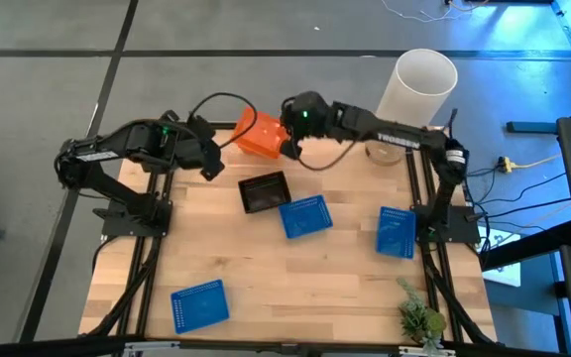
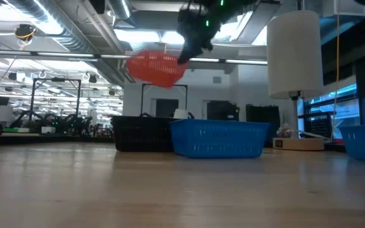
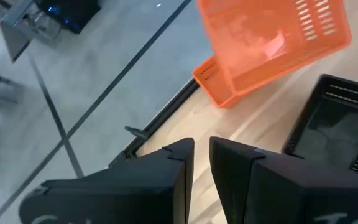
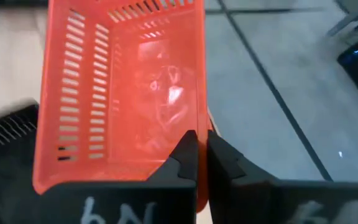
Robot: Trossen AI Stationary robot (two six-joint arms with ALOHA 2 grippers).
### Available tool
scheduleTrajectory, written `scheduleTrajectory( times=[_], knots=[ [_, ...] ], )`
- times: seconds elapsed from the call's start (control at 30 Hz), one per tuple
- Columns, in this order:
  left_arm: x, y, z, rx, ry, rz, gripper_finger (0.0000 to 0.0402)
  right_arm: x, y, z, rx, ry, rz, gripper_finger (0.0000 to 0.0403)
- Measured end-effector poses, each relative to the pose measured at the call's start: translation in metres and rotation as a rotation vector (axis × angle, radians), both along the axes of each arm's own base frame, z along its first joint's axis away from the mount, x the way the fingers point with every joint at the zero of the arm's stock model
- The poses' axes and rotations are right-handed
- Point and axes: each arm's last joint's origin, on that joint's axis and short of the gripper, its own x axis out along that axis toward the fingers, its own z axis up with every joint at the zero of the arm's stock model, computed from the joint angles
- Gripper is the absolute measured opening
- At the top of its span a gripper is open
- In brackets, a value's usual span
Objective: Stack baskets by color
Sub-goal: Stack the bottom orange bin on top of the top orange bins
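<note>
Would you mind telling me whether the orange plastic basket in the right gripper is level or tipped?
Tipped. In the low view the orange plastic basket hangs slanted in the air from the right gripper, which pinches its rim.

floor (image 1: 266,30): grey, dark seams
ceiling (image 2: 56,25): exposed ducts, bright strip lights
window (image 2: 353,107): blue-lit, at right

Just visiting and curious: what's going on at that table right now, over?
Right gripper shut on orange basket, held aloft at the table's far edge. Left gripper empty, idle nearby. Another orange basket below it; black basket alongside. Nothing blocking.
</note>
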Motion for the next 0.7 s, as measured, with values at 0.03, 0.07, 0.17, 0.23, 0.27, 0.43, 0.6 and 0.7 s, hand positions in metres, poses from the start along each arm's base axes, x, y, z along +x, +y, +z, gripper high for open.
scheduleTrajectory(
  times=[0.03,0.07,0.17,0.23,0.27,0.43,0.6,0.7],
  knots=[
    [0.000,0.002,0.000,-0.001,0.001,0.011,0.0045,0.001,-0.010,-0.007,0.003,0.013,0.012,0.0004],
    [-0.001,0.004,0.000,-0.002,0.000,0.020,0.0045,0.002,-0.021,-0.014,0.007,0.019,0.025,0.0004],
    [-0.001,0.010,0.000,-0.007,-0.001,0.048,0.0045,0.004,-0.049,-0.038,0.031,0.054,0.039,0.0004],
    [-0.001,0.013,0.000,-0.007,-0.007,0.067,0.0045,0.005,-0.065,-0.050,0.029,0.048,0.049,0.0004],
    [-0.001,0.015,0.000,-0.007,-0.011,0.078,0.0045,0.004,-0.072,-0.055,0.030,0.057,0.050,0.0004],
    [-0.003,0.024,0.000,-0.011,-0.019,0.125,0.0045,0.004,-0.097,-0.073,-0.012,0.070,0.056,0.0004],
    [-0.004,0.030,0.000,-0.029,-0.031,0.162,0.0045,0.008,-0.111,-0.089,0.036,0.005,0.119,0.0004],
    [-0.005,0.033,0.000,-0.038,-0.033,0.173,0.0045,0.009,-0.111,-0.099,0.057,0.033,0.123,0.0004]
  ],
)
